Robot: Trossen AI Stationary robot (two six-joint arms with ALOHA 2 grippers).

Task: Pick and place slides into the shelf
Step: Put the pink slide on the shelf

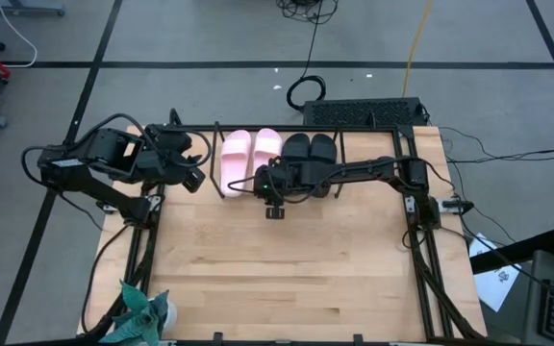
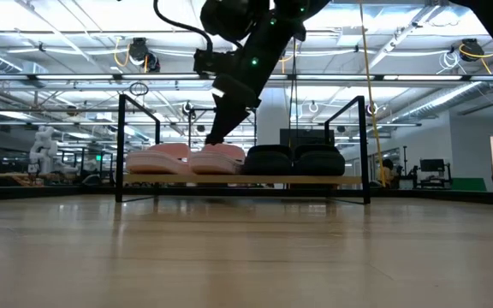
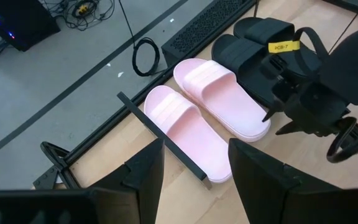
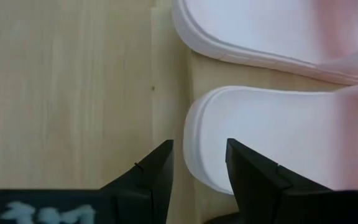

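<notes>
The shelf point(image 2: 246, 180) stands at the table's far edge. On its board rest two pale pink slides point(image 1: 235, 159) point(image 1: 264, 152) and two black slides point(image 1: 297, 149) point(image 1: 322, 149), side by side on their soles, pink to the left of black. My right gripper point(image 4: 201, 165) points down over the heel end point(image 4: 194, 134) of the right pink slide. It is open, with one finger outside the heel and one above the footbed. My left gripper point(image 3: 194, 171) is open and hovers at the shelf's left end point(image 1: 195, 173), holding nothing. My right gripper comes from above, and its fingers point(image 4: 247, 177) stand on either side of the right pink slide's heel rim point(image 4: 191, 149). I cannot tell whether they touch it. The slide lies flat on the shelf board.
Bare wooden table point(image 1: 287, 269) lies on the near side of the shelf. A teal crumpled thing point(image 1: 142, 312) sits at the near left corner. The larger black frame point(image 1: 421, 250) runs along the table's sides. A black box point(image 1: 364, 112) and cables lie beyond the far edge.
</notes>
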